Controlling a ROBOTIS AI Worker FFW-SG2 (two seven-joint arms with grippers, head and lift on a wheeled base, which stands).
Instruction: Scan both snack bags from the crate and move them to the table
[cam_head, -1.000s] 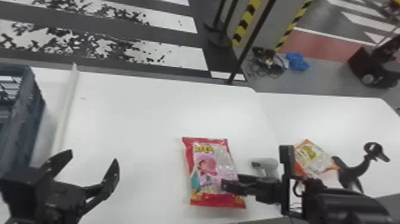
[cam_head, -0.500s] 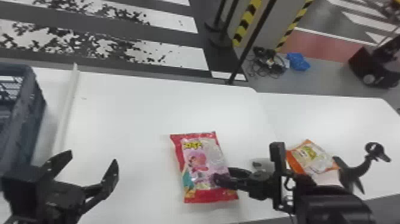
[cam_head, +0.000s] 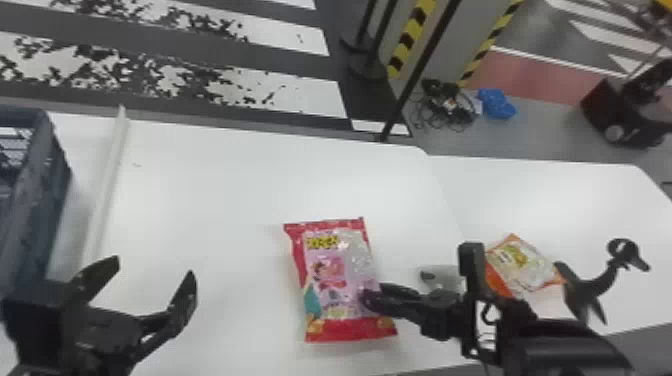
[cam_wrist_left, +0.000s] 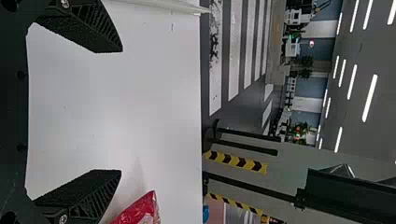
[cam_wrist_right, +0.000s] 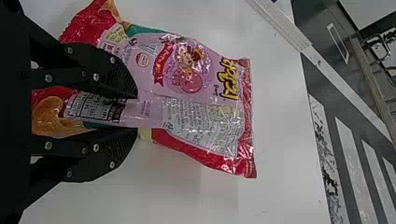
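Crate (cam_head: 55, 200) at left edge, left tool (cam_head: 154, 266) spread wide, open room across table (cam_head: 210, 190), pink snack bag (cam_head: 335, 270) pinched in right tool (cam_head: 369, 301), long axis near to far, top toward table's far edge, orange snack bag (cam_head: 525, 265) rightward.

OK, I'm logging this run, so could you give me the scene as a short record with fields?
red-and-pink snack bag: between the right gripper's fingers
orange-edged snack bag: on the table, toward the robot's right
left gripper: open, holding nothing
crate: at the head view's left edge
grey object: partly hidden behind the right arm
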